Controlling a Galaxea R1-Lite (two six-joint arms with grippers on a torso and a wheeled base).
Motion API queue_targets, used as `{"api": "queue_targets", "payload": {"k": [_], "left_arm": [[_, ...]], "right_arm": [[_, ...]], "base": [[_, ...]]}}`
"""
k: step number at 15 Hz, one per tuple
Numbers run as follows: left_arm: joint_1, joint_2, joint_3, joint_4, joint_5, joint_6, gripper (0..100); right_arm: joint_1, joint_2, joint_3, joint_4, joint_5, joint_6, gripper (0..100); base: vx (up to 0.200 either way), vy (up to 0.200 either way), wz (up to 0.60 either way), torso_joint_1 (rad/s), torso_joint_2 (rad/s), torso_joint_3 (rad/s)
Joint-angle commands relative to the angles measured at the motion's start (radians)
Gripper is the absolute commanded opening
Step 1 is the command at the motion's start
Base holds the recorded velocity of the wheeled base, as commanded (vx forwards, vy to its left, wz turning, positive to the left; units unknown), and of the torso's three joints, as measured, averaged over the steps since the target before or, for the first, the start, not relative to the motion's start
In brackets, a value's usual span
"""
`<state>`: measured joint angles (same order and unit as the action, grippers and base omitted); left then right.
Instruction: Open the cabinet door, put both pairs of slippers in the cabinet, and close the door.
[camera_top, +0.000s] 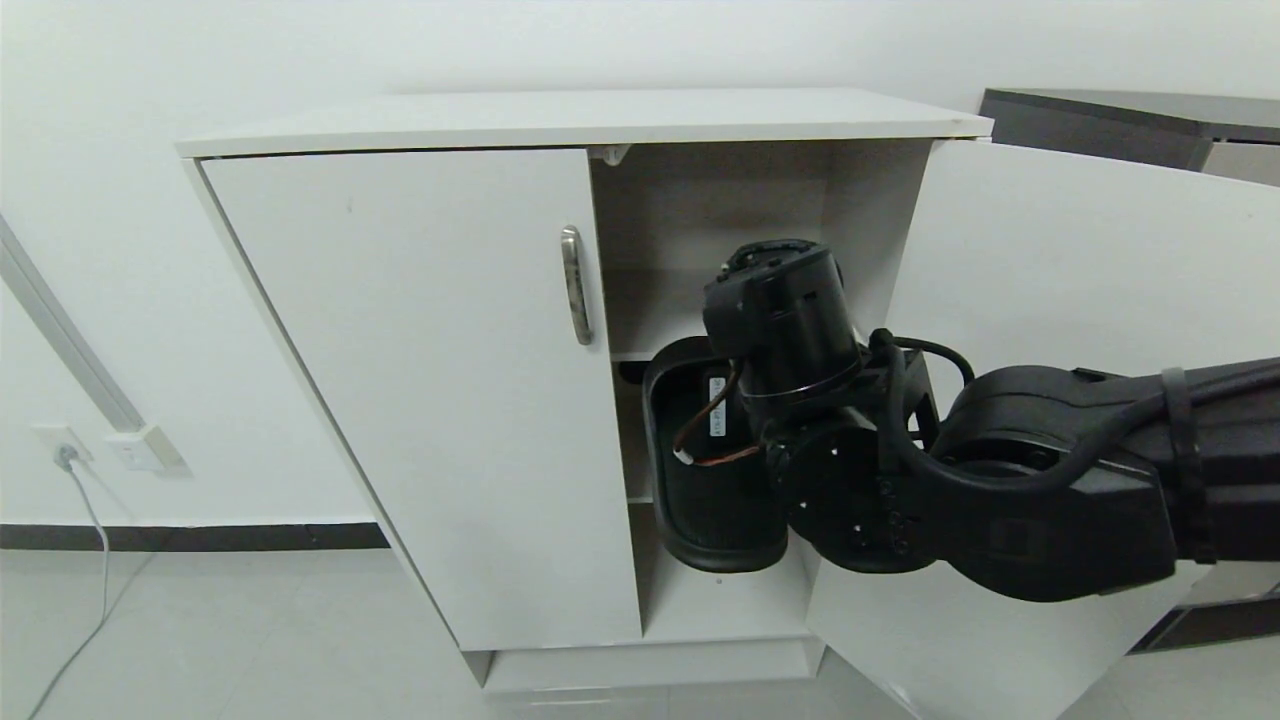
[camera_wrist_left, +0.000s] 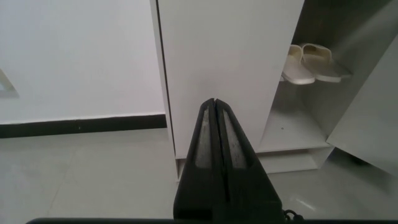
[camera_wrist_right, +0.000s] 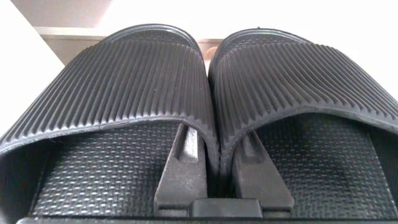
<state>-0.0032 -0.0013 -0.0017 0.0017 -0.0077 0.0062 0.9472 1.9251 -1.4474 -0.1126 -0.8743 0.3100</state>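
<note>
The white cabinet (camera_top: 400, 400) has its left door shut and its right door (camera_top: 1050, 260) swung wide open. My right gripper (camera_wrist_right: 216, 168) is shut on a pair of black ribbed slippers (camera_wrist_right: 205, 81), pinching the two inner strap edges together. The black slippers (camera_top: 705, 500) hang insoles outward in the cabinet's open right half, just below a shelf. A pair of white slippers (camera_wrist_left: 311, 62) lies on a shelf inside the cabinet (camera_wrist_left: 224, 56). My left gripper (camera_wrist_left: 214, 124) is shut and holds nothing, low above the floor in front of the shut left door.
A metal handle (camera_top: 573, 285) sits on the shut left door's edge. A wall socket with a cable (camera_top: 65, 455) is low on the left wall. Dark grey furniture (camera_top: 1100, 125) stands behind the open door. Bare pale floor (camera_wrist_left: 87, 168) lies left of the cabinet.
</note>
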Motion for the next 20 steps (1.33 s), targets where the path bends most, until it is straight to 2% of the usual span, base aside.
{"api": "queue_targets", "payload": {"k": [1,2,11,16,20], "left_arm": [[0.000,0.001,0.000,0.000,0.000,0.000,0],[0.000,0.001,0.000,0.000,0.000,0.000,0],[0.000,0.001,0.000,0.000,0.000,0.000,0],[0.000,0.001,0.000,0.000,0.000,0.000,0],[0.000,0.001,0.000,0.000,0.000,0.000,0]], "right_arm": [[0.001,0.002,0.002,-0.001,0.000,0.000,0],[0.001,0.002,0.002,-0.001,0.000,0.000,0],[-0.012,0.005,0.002,0.001,0.000,-0.002,0],[-0.036,0.028,-0.007,-0.002,0.024,-0.003,0],[-0.079,0.104,-0.113,-0.007,0.063,-0.022,0]], "base": [[0.000,0.000,0.00,0.000,0.00,0.000],[0.000,0.000,0.00,0.000,0.00,0.000],[0.200,0.000,0.00,0.004,0.00,0.003],[0.000,0.000,0.00,0.000,0.00,0.000],[0.000,0.000,0.00,0.000,0.00,0.000]]}}
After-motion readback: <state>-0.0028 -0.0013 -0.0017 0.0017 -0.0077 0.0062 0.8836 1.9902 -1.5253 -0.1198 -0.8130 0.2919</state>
